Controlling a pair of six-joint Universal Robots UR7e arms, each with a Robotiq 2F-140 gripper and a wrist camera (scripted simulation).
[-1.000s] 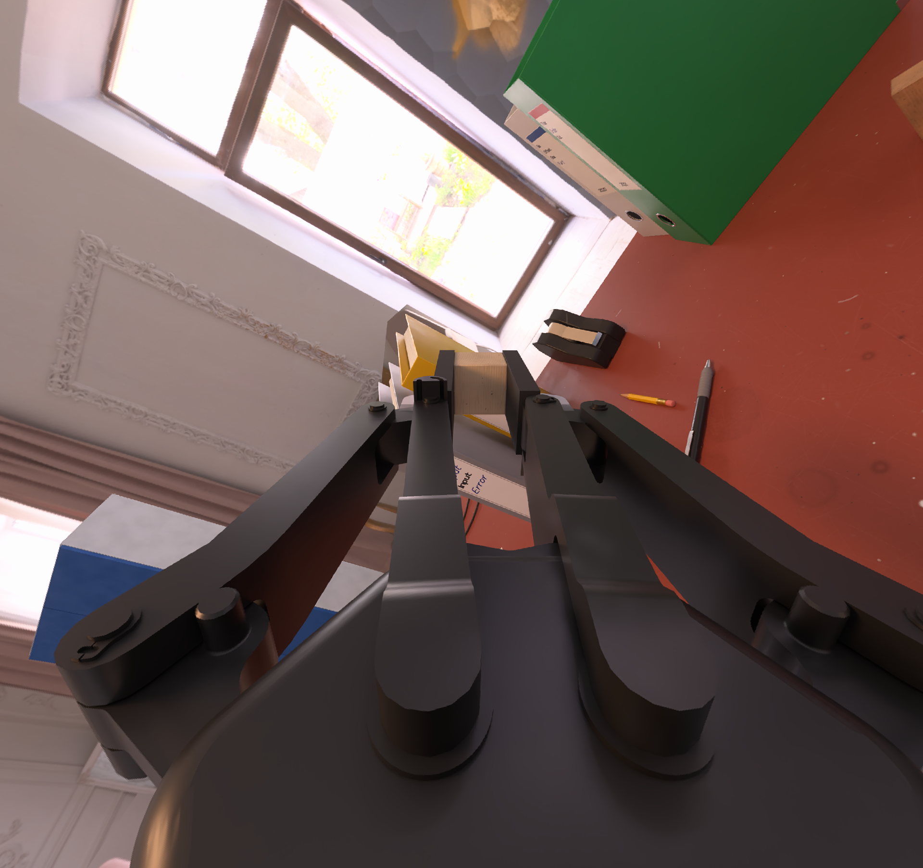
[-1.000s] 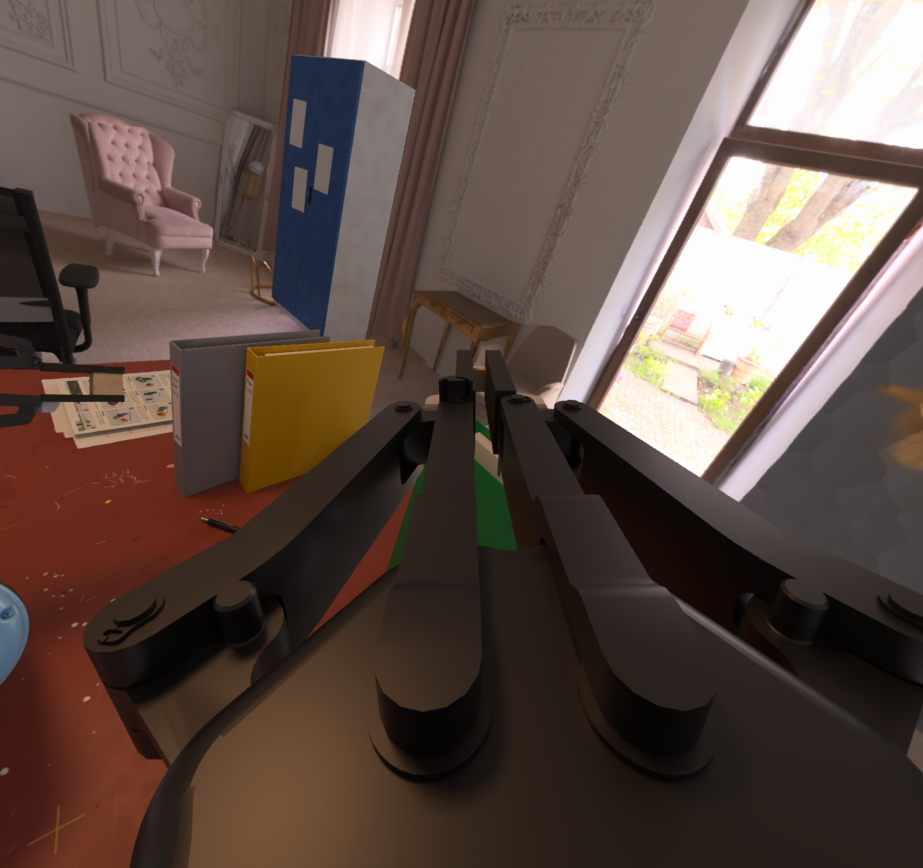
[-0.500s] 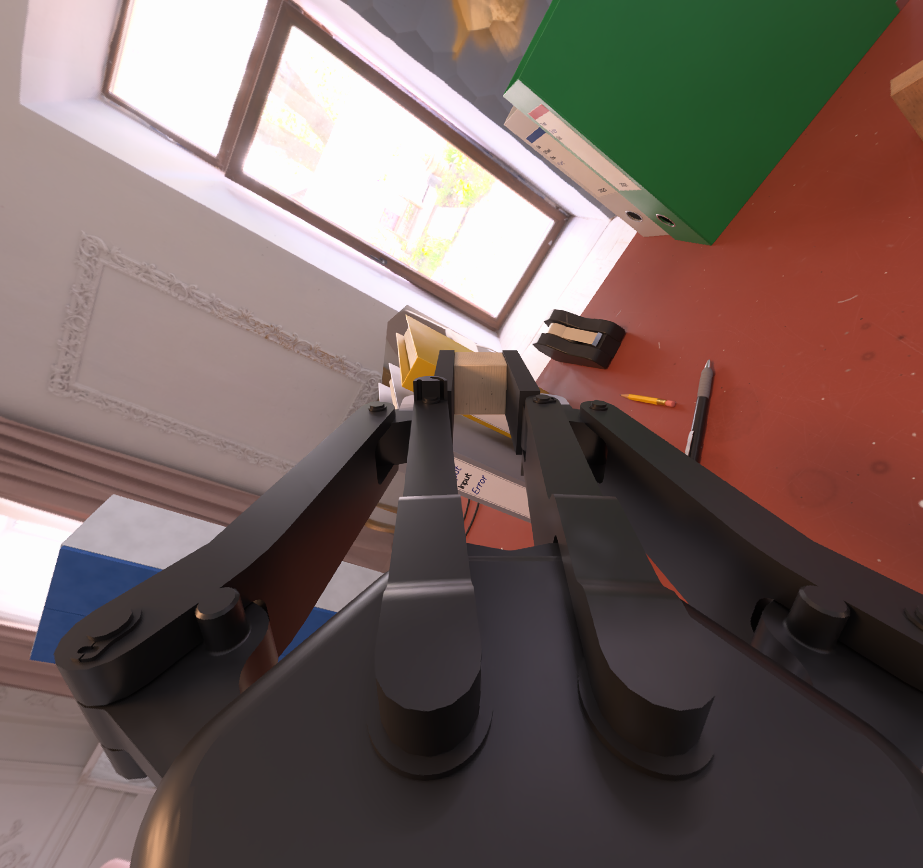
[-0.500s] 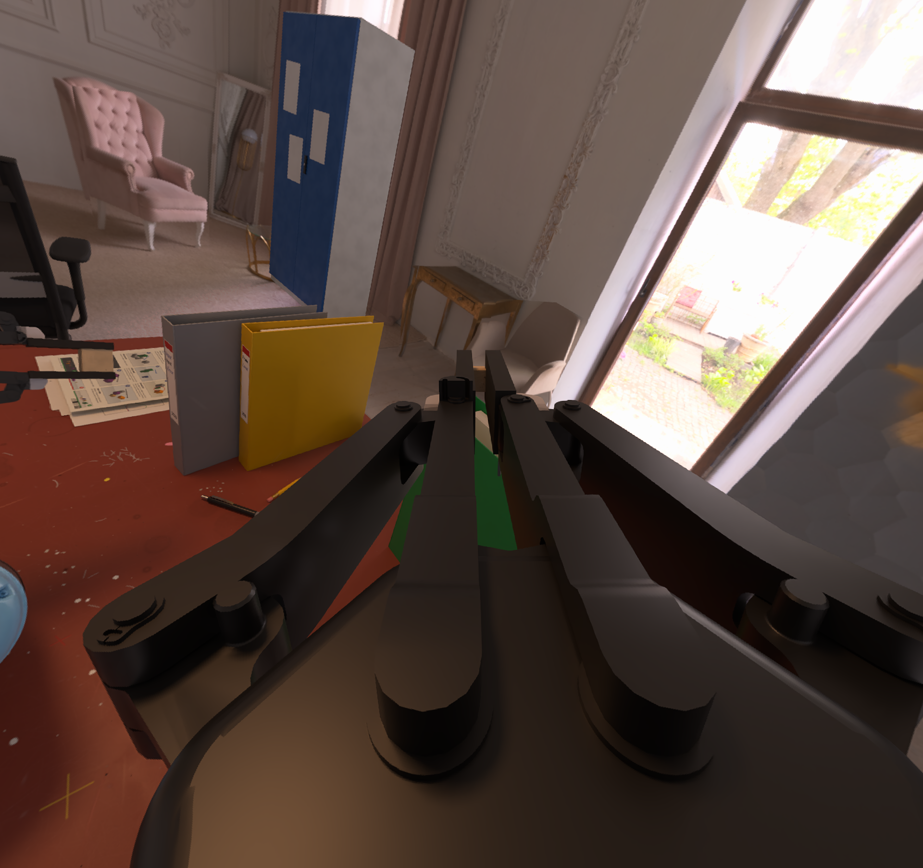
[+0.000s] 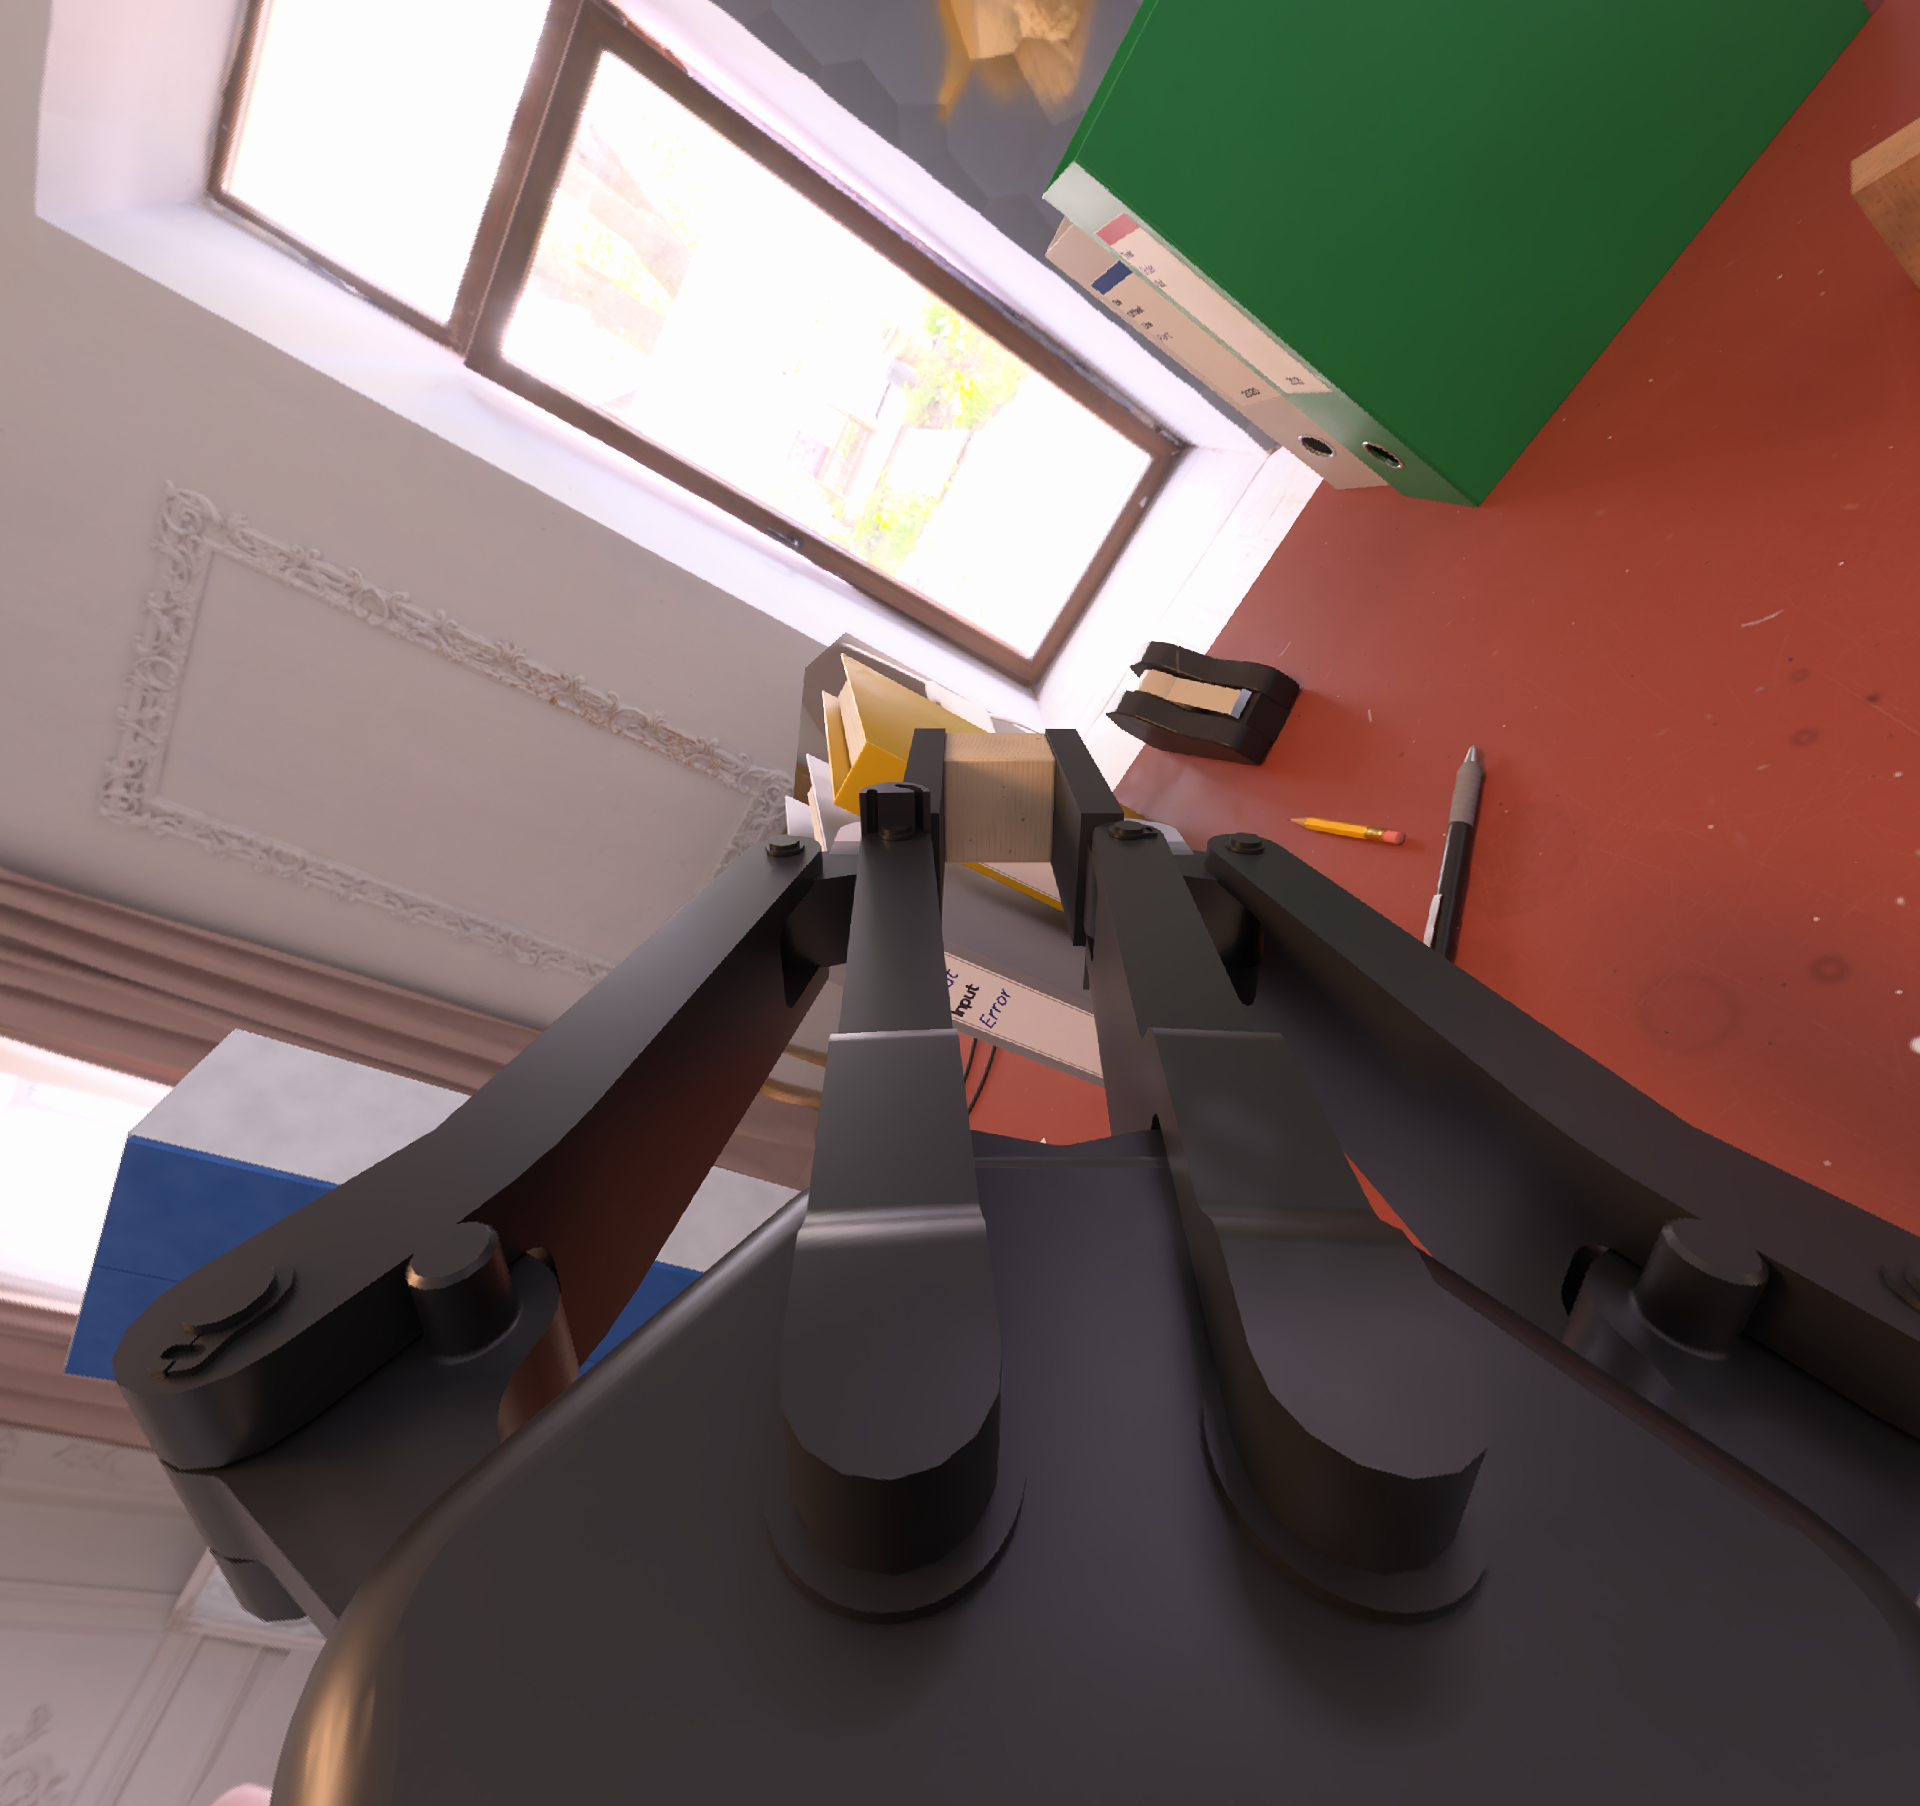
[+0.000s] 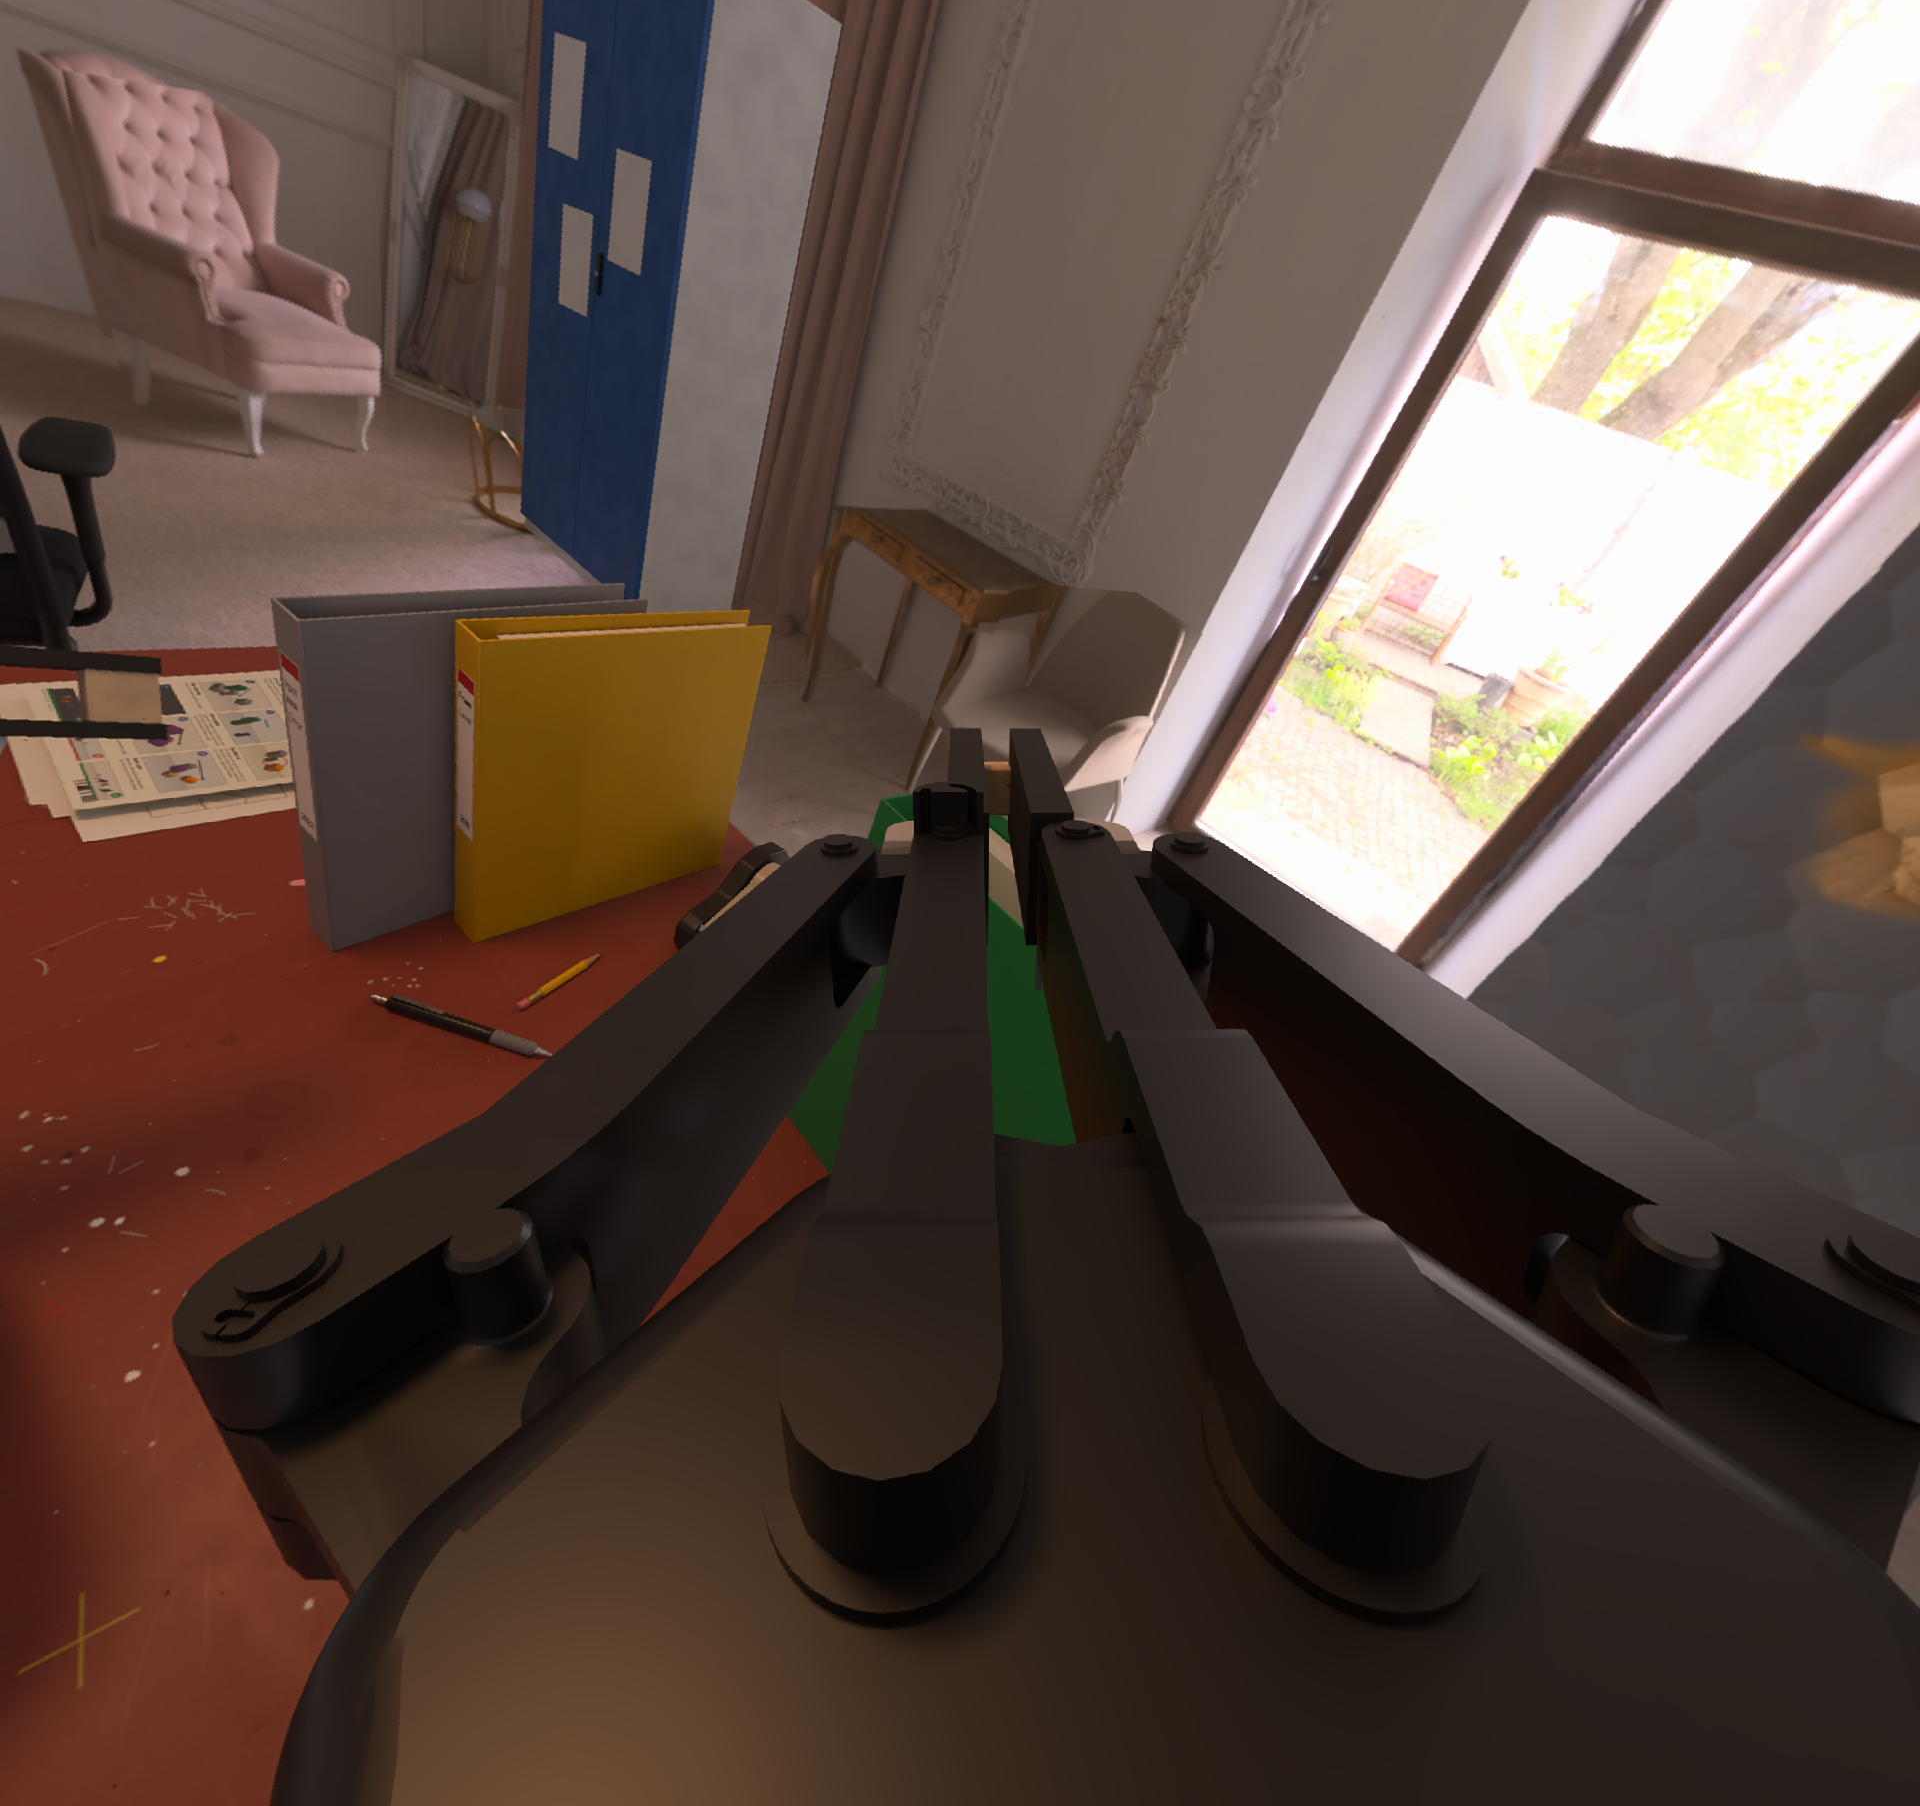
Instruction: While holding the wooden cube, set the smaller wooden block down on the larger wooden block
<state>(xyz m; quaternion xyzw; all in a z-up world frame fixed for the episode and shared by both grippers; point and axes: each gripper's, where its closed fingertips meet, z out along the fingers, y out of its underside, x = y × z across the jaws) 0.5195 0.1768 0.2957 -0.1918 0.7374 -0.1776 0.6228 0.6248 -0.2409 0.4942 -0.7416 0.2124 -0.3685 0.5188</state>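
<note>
Left gripper [image 5: 997, 790]: wooden cube [image 5: 1000, 809] clamped between its fingers. Right gripper [image 6: 995, 769]: nearly closed on a thin wooden piece (barely seen); larger wooden block [image 5: 1893, 203] lies off right, cropped.

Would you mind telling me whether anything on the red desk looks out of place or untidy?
Slightly untidy, nothing damaged. A pen and a short pencil lie loose on the red desk in front of the upright yellow binder, with pale specks scattered nearby. The printed sheets sit in a skewed pile.
</note>
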